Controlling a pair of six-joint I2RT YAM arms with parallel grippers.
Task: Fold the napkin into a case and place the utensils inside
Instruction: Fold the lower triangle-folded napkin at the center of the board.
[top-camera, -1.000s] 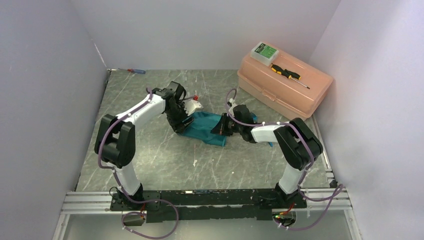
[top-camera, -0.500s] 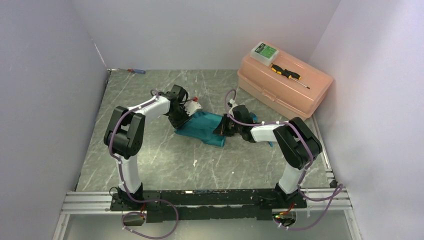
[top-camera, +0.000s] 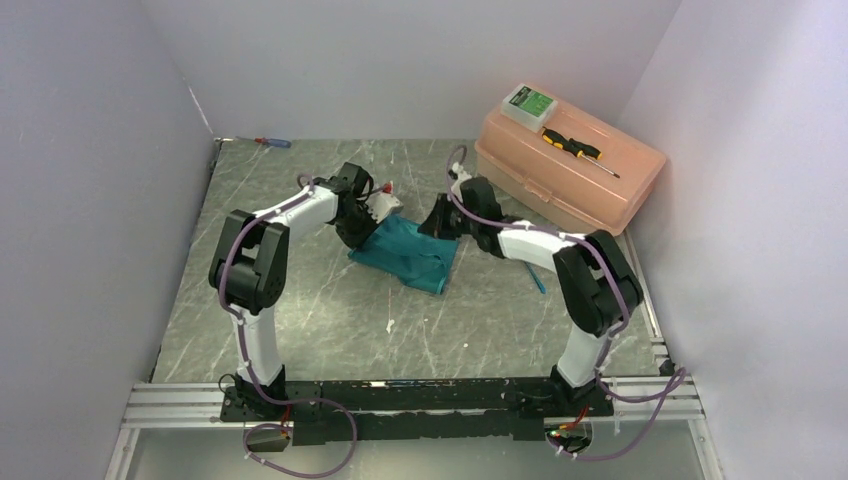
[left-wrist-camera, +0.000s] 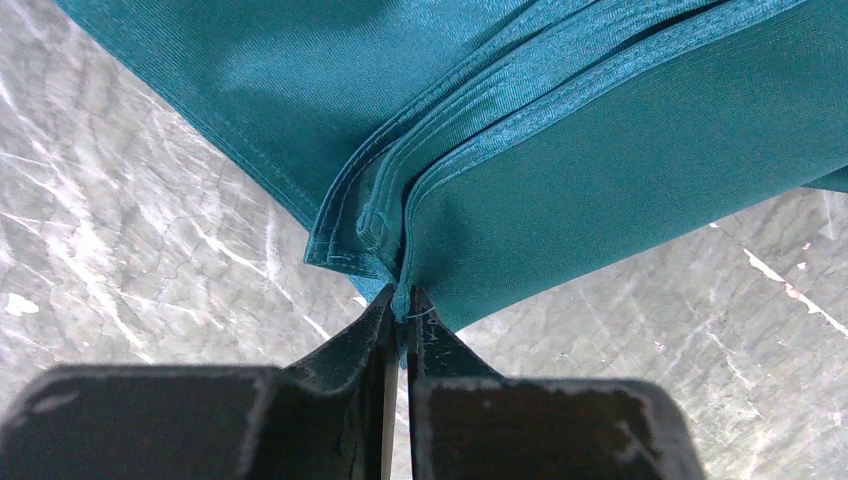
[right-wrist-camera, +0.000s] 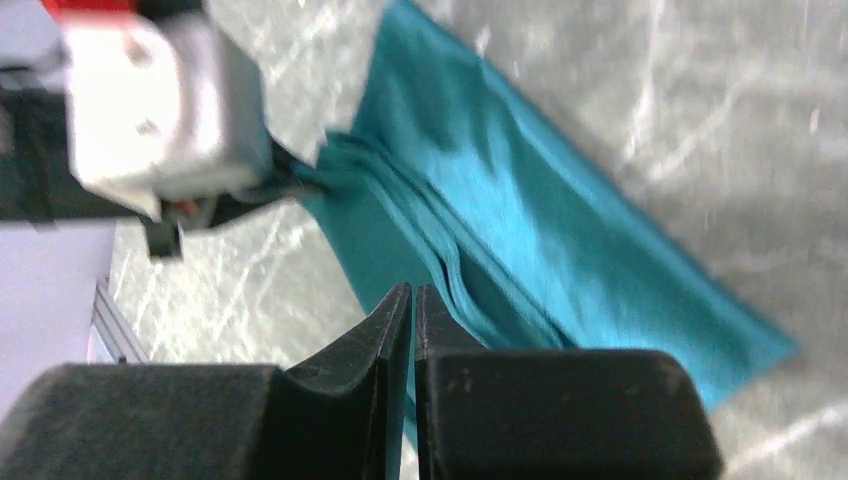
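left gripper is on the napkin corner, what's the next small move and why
Probably lift the left gripper slightly and draw the pinched corner across the napkin to fold it. Its jaws are shut on the stacked hems there, the cloth lies flat on the table, and the right gripper, jaws together, seems clear of it.

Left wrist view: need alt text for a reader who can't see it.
The left jaws, shut, pinch a folded teal napkin at a corner where several hemmed layers meet. The cloth fills the upper part of the frame, spreading away from the jaws. A grey marbled table shows beneath it on both sides.
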